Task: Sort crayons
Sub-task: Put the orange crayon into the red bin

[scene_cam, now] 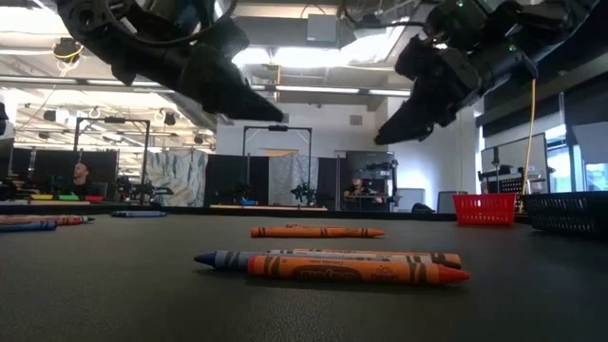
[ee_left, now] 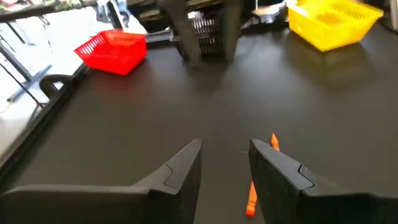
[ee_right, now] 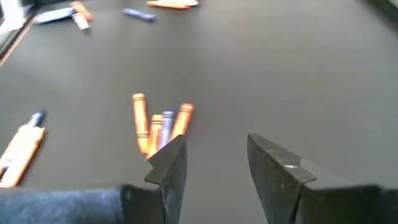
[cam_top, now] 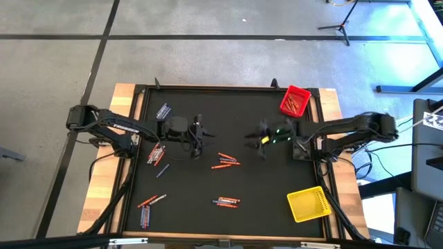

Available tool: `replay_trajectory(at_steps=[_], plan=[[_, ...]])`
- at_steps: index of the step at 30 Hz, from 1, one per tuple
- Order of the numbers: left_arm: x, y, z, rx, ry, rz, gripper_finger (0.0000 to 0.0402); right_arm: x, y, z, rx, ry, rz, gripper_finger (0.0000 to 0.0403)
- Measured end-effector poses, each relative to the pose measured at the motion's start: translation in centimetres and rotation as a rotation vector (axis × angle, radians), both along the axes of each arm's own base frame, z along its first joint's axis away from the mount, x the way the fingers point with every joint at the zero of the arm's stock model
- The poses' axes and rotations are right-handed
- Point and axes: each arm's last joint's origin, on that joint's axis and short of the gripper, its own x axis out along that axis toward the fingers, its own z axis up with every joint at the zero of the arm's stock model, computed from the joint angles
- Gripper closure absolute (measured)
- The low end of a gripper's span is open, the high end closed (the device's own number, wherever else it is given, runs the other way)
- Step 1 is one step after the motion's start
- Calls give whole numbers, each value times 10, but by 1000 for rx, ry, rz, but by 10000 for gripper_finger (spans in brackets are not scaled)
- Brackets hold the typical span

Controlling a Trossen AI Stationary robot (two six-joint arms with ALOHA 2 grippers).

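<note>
Crayons lie in loose groups on the black mat: a red-orange group at the centre (cam_top: 225, 160), a mixed group nearer the front (cam_top: 226, 202) (scene_cam: 332, 268), and others on the left (cam_top: 156, 153) (cam_top: 151, 204) (cam_top: 163, 111). My left gripper (cam_top: 201, 131) (ee_left: 225, 146) hovers open above the mat, left of the centre group, with an orange crayon (ee_left: 252, 199) beside one finger. My right gripper (cam_top: 259, 142) (ee_right: 214, 140) hovers open on the right of that group, with several crayons (ee_right: 158, 127) ahead of its fingers. Both grippers hold nothing.
A red bin (cam_top: 296, 101) with crayons in it stands at the far right corner. A yellow bin (cam_top: 309, 204) stands at the near right. The mat is bare between the two grippers and the far edge. The room behind holds racks and stands.
</note>
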Motion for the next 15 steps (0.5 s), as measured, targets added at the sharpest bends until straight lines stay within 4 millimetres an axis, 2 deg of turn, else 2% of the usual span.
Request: replay_trajectory(at_steps=[4,15], plan=[[3,-4,-8,-1,30,-16,276,16,13,-19,-49,2,12,237],[12,1,-37,6,117,-10,276,72,12,-53,-42,130,20,237]])
